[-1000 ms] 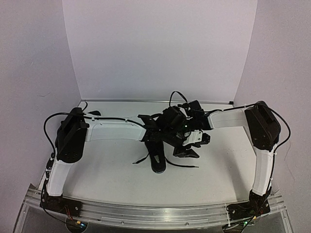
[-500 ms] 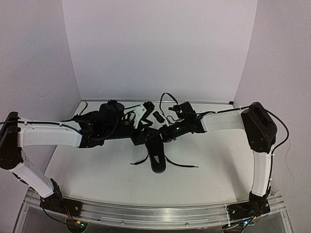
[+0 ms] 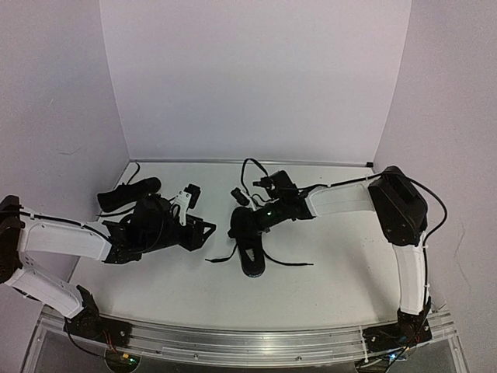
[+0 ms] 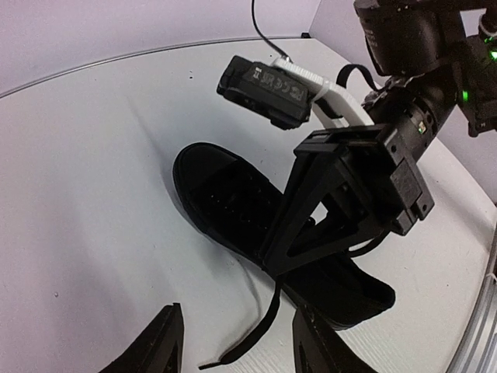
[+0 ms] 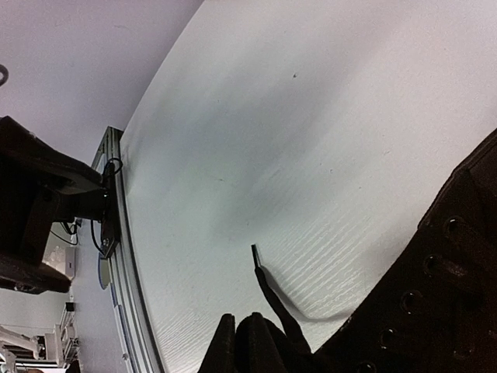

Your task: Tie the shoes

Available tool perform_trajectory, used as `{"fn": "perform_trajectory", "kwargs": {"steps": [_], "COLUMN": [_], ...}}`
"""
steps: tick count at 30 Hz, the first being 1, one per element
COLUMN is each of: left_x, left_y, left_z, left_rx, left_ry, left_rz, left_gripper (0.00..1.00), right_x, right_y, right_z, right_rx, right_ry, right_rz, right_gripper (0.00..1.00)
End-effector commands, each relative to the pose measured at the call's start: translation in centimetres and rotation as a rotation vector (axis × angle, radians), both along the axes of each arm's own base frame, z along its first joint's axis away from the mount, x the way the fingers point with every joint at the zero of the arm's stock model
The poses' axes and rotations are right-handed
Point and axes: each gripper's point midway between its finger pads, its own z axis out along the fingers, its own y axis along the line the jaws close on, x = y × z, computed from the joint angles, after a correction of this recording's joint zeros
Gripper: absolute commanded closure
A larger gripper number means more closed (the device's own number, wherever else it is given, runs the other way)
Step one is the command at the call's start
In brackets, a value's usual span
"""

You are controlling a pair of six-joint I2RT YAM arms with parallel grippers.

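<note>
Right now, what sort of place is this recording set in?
Probably a lab test booth: plain white walls enclose a white table, a metal rail at its near edge holds two robot arms, and black shoes lie there.

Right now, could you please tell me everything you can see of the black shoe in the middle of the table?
The middle shoe is all black, low-top, cloth-like, with rows of eyelets. It sits sole down on the table, untied: its thin laces trail loose on the table to either side. The right tool hangs close over its far end; whether they touch cannot be told.
</note>
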Motion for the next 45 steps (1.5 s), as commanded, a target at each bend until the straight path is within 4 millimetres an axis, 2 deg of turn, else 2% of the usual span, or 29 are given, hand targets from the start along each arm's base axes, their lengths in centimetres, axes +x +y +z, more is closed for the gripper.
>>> {"fn": "perform_trajectory", "kwargs": {"steps": [1,5,12,15,17,21,25,31,37,45], "left_x": [0.7,0.8,1.4,1.6,1.7,2.2,2.8,3.3,3.6,4.0], "left_y": [-0.3,-0.8,-1.9,-2.2,-2.7,-3.5,-4.1,-4.9,-5.5,-6.3], "left_z": [1.4,0.8,1.3,1.1,0.9,0.0,-1.2,-2.9,-4.2,-4.7], "left_rx": [-0.093,-0.089,-0.096,-0.091,-0.089,-0.079,-0.074,-0.074,-0.089,-0.104], "left_ry": [-0.018,-0.003,-0.004,0.004,0.012,0.044,0.085,0.128,0.168,0.18], "left_rz": [0.036,0.019,-0.024,-0.039,-0.066,-0.111,-0.135,-0.162,-0.179,-0.205], "left_gripper": [0.5,0.48,0.4,0.4,0.41,0.42,0.42,0.42,0.45,0.48], "right_x": [0.1,0.0,0.3,0.9,1.9,4.2,4.3,4.2,4.2,4.6], "right_y": [1.4,1.5,0.8,-0.7,-2.3,-5.7,-6.6,-6.5,-5.2,-4.4], "right_z": [0.4,1.3,8.2,10.6,11.1,9.5,6.4,3.9,1.5,-0.3], "right_rx": [0.004,0.001,0.041,0.051,0.042,-0.032,-0.139,-0.18,-0.201,-0.234], "right_ry": [-0.017,-0.026,-0.133,-0.171,-0.189,-0.211,-0.234,-0.248,-0.224,-0.22], "right_rz": [0.0,0.002,0.0,-0.016,-0.043,-0.095,-0.051,0.014,0.052,0.065], "right_gripper": [0.89,0.79,0.53,0.51,0.5,0.52,0.56,0.64,0.7,0.75]}}
